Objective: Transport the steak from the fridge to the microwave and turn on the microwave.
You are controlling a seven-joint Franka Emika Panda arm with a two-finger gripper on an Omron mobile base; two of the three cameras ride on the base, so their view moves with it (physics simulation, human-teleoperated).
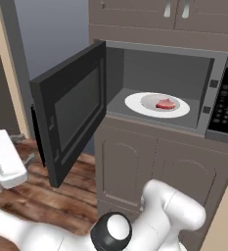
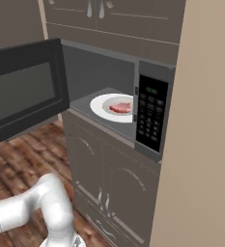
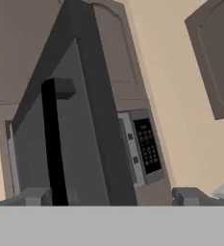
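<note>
My gripper (image 3: 111, 197) stands spread wide, nothing between its two finger tips (image 3: 34, 196), which rise far apart at the bottom of the hand view. In the left base view my white hand (image 1: 5, 159) hangs at the left edge, low and outside the swung-out door, over the wooden floor (image 1: 47, 196).

Right ahead of the finger tips is the outer face of the microwave door (image 3: 70, 144), seen tilted, with its long black handle (image 3: 53, 144) running down towards the left finger tip — near it, though I cannot tell whether anything touches. Past the door's edge I see the black keypad panel (image 3: 147, 146) of the microwave (image 3: 137, 153), and beyond it a beige wall (image 3: 180, 96).

From the base cameras the microwave (image 1: 218, 83) sits built into brown-grey cabinets (image 1: 135, 166), its door (image 1: 71, 112) hinged on the left and standing wide open. Inside, on the round white turntable plate (image 1: 135, 104), lies the steak (image 1: 166, 104) — a small flat red-pink slab, a little right of the plate's middle in the left base view. The right base view shows the same steak (image 2: 121, 107) on the plate (image 2: 100, 105), just beside the keypad panel (image 2: 150, 118), with the door (image 2: 22, 91) stretching off to the left. Cabinet doors with metal handles (image 2: 95, 8) sit above the microwave.
</note>
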